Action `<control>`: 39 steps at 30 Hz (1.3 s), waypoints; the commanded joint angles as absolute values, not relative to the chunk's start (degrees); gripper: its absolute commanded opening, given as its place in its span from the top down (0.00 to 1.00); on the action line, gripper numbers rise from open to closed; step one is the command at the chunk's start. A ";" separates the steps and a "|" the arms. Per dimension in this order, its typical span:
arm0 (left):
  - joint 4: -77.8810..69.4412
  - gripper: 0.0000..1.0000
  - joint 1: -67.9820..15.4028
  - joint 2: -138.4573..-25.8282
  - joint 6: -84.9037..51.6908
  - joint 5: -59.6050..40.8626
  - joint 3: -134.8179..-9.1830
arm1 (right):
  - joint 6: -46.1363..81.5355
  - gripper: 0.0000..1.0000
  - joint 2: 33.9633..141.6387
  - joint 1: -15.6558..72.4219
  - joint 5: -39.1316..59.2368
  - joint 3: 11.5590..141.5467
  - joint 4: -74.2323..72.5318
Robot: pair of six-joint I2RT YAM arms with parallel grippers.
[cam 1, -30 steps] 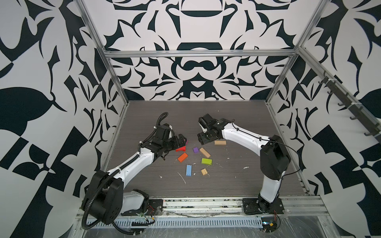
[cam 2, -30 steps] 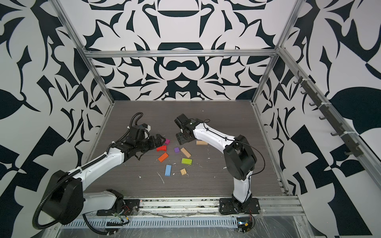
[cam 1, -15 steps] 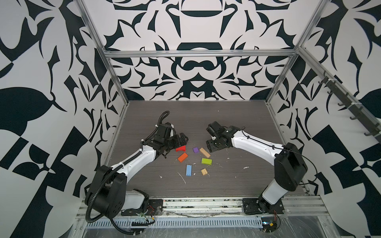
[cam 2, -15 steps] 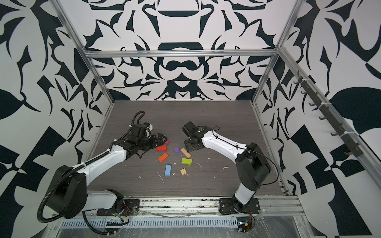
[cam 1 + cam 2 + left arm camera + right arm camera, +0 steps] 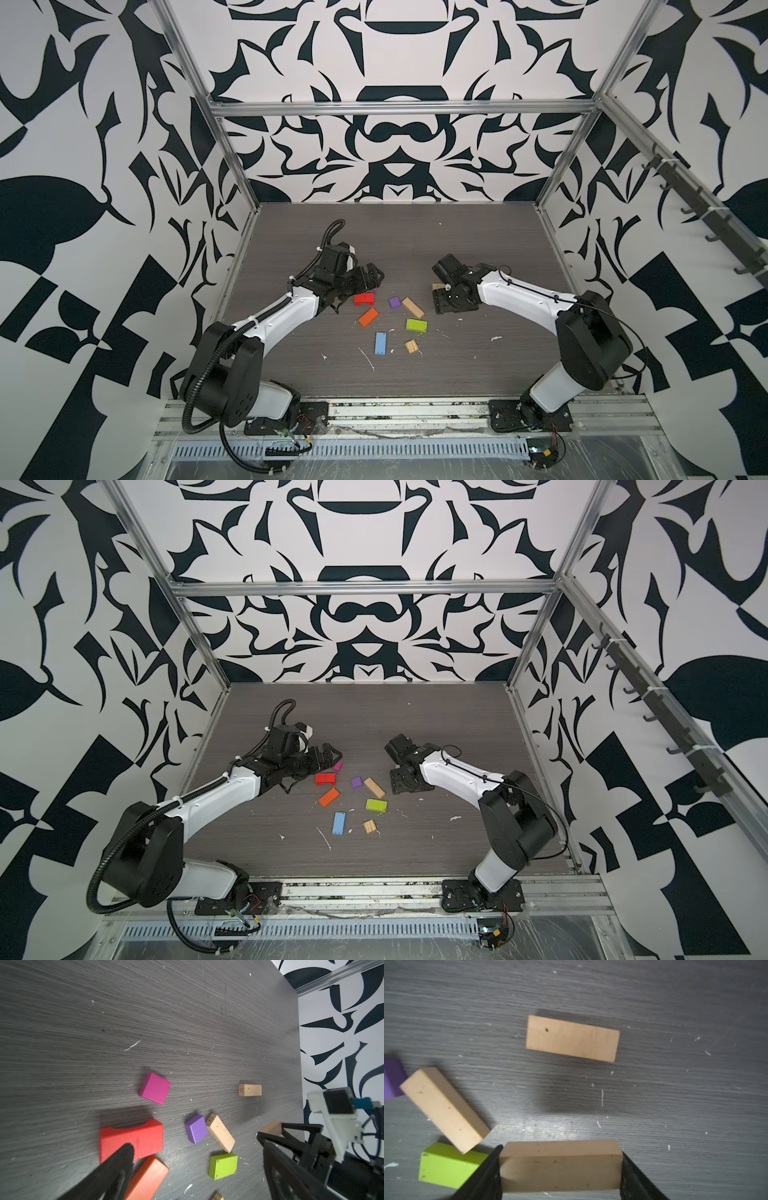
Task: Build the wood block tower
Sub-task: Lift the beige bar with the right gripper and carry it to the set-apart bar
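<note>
Tan wood block (image 5: 560, 1169) sits clamped lengthwise inside the right claw (image 5: 560, 1152).

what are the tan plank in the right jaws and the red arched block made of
The tan rectangular plank looks like bare, unfinished wood: faint grain and dark specks show. The red arched block is likely wood too, under opaque matte red paint, lightly scuffed; no grain visible.

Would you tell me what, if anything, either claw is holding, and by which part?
The right claw grips a tan plank by its short ends; left claw is open, empty.
</note>
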State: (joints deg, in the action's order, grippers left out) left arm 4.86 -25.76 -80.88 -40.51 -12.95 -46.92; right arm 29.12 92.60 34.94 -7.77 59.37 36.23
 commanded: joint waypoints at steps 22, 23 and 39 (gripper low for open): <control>3.69 0.00 -25.62 -79.56 -42.01 -13.29 -46.05 | 29.93 0.26 100.37 31.91 -4.58 60.34 28.76; 3.69 0.00 -25.60 -79.46 -41.95 -13.21 -46.07 | 29.88 0.26 100.52 31.77 -4.61 60.41 28.74; 4.22 0.00 -25.60 -78.93 -41.84 -13.32 -46.41 | 29.18 0.26 103.92 29.87 -4.40 64.14 28.85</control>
State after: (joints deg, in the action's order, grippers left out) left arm 3.70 -25.76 -80.51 -41.78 -13.19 -46.74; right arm 29.58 103.20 30.24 -4.54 62.46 28.86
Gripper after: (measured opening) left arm 0.997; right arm 0.744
